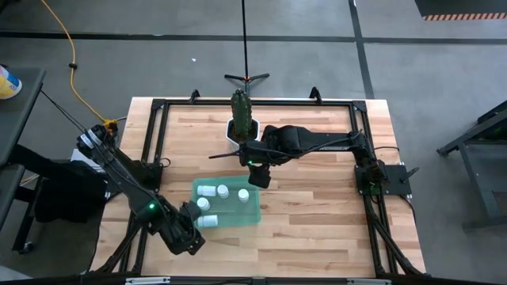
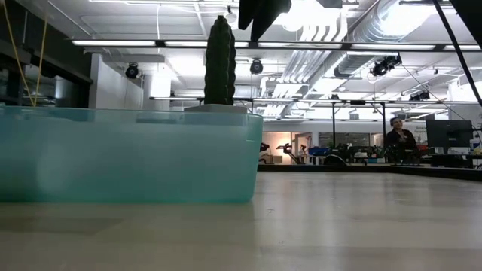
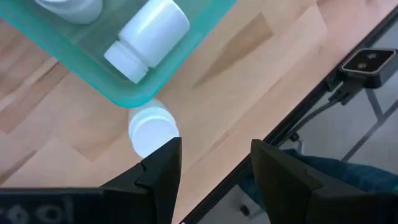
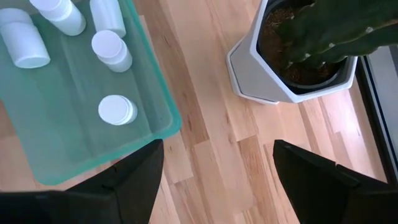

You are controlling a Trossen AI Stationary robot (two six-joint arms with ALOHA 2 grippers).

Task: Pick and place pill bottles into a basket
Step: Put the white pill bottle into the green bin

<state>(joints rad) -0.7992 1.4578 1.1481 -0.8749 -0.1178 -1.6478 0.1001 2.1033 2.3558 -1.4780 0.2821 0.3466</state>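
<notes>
One small white capped pill bottle (image 3: 153, 127) stands on the wood just outside the shallow teal-green plastic basket (image 1: 252, 215), at its seven-o'clock corner. The left gripper (image 3: 214, 163), open and empty, should centre over it before closing. The right gripper (image 4: 214, 163) waits open at one o'clock.

left gripper (image 3: 214, 171) fingers apart over wood table (image 3: 261, 74) | upright bottle (image 3: 152, 129) touching green tray (image 3: 124, 93) corner | bottle on its side (image 3: 149, 37) inside tray
</notes>
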